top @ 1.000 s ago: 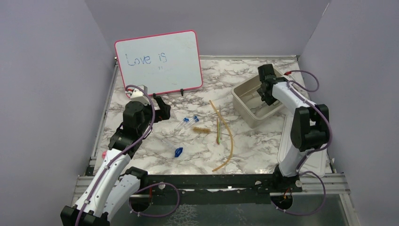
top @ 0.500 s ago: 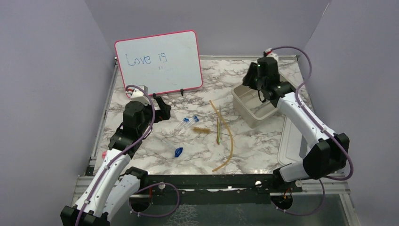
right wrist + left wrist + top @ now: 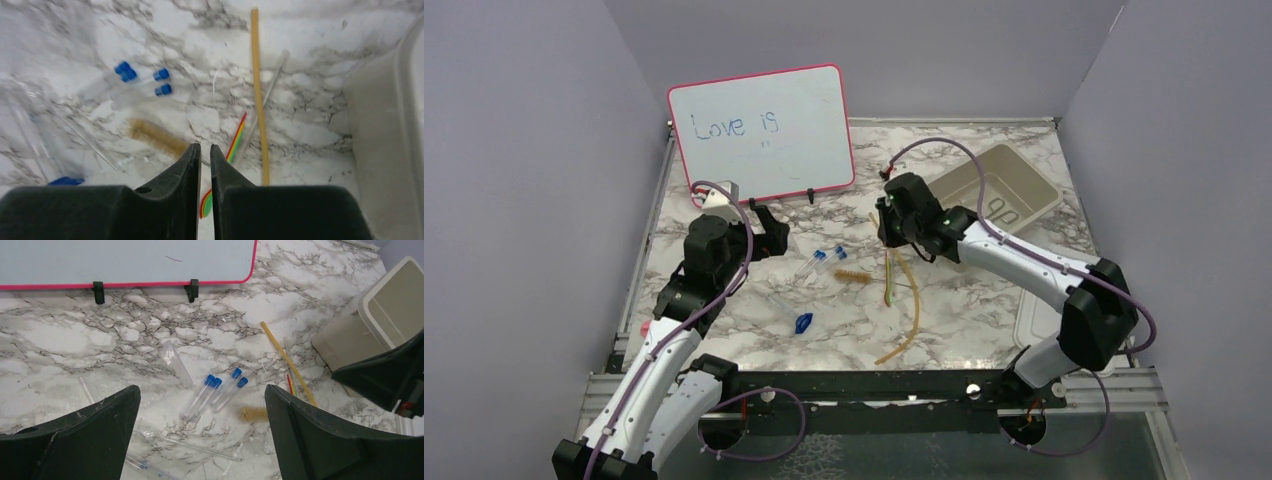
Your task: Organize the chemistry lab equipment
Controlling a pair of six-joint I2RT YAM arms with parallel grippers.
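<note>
Clear tubes with blue caps lie mid-table beside a tan brush. To their right run the amber hose and the green-tipped stick. A small blue piece sits nearer the front. My left gripper hovers wide open above and left of the tubes, holding nothing. My right gripper hangs over the stick and brush, its jaws almost together with nothing between them.
The beige tub stands at the back right with wire tongs inside. Its lid lies by the right arm's base. The pink-framed whiteboard stands at the back left. A thin glass rod lies near the tubes.
My right arm swung left from the tub to the table's middle, and its jaws closed. The left arm stayed put.
</note>
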